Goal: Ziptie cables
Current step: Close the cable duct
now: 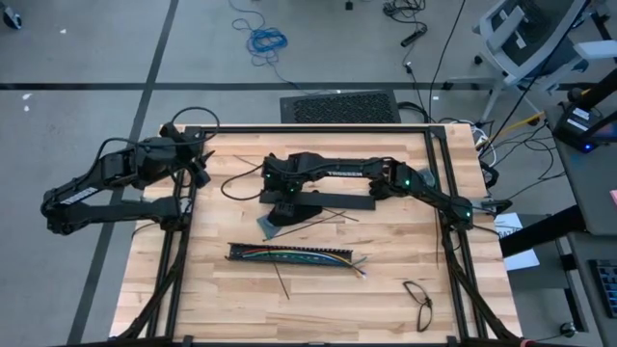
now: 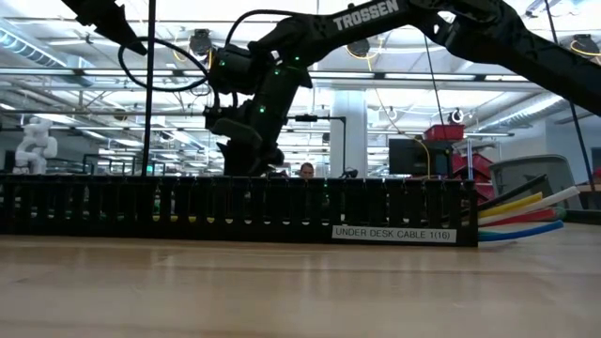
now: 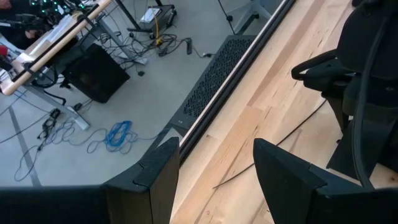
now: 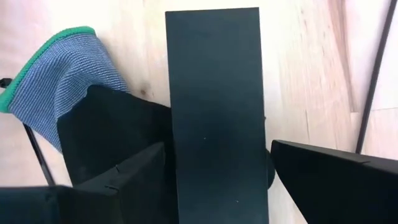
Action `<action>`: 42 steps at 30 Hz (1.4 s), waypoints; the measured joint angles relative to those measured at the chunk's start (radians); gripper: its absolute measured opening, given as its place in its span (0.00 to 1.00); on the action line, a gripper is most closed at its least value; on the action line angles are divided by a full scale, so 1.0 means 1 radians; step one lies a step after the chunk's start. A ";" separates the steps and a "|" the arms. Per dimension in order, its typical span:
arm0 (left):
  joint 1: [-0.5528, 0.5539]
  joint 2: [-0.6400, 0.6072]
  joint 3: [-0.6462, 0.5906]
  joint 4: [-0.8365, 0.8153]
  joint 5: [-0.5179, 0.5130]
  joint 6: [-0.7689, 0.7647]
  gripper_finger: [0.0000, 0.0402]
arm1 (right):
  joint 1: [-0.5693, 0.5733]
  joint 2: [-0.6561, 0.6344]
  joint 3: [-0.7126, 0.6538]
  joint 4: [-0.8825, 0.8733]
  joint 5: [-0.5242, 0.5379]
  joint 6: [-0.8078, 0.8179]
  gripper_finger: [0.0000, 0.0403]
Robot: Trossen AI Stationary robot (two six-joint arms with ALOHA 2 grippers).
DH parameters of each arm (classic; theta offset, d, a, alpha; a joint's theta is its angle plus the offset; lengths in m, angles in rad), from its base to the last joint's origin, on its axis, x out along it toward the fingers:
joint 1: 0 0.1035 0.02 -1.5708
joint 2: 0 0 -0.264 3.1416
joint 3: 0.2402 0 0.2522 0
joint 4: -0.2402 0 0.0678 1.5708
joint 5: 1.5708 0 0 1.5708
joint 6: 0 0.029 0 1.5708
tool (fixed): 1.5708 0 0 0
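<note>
you are looking at a pair of black-framed glasses lying near the right corner of the table point(image 1: 386, 308), well apart from everything else. a little farther in, the long black slotted bar point(image 1: 289, 255) is lying across the middle of the table, and the cables point(image 1: 353, 262) are running along inside it, with their coloured ends point(image 2: 521, 218) sticking out of its right end. in the low view you are reading a white label point(image 2: 393, 234) on the bar's front. a thin black strip point(image 1: 281, 281) is lying just near of the bar.

beyond the bar, your right gripper point(image 4: 214, 165) is reaching down over the middle of the table, and its jaws are standing apart on either side of a flat black plate point(image 4: 216, 106), which is filling the gap between them; you cannot tell whether they are pressing on it. a grey cloth with a green edge point(image 4: 59, 78) is lying just beside that plate.

at the far left corner your left gripper point(image 3: 214, 171) is hovering above the table's edge, its jaws apart and holding nothing, with a thin black strip point(image 3: 273, 146) lying on the wood below.
</note>
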 joint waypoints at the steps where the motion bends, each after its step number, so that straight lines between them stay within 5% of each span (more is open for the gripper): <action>1: 0.000 0.000 0.000 0.000 0.000 0.000 0.50 | 0.000 0.000 0.000 -0.001 -0.001 -0.002 0.72; 42: 0.000 0.000 0.000 0.000 -0.004 -0.001 0.50 | 0.000 0.026 0.027 0.030 -0.006 -0.017 0.72</action>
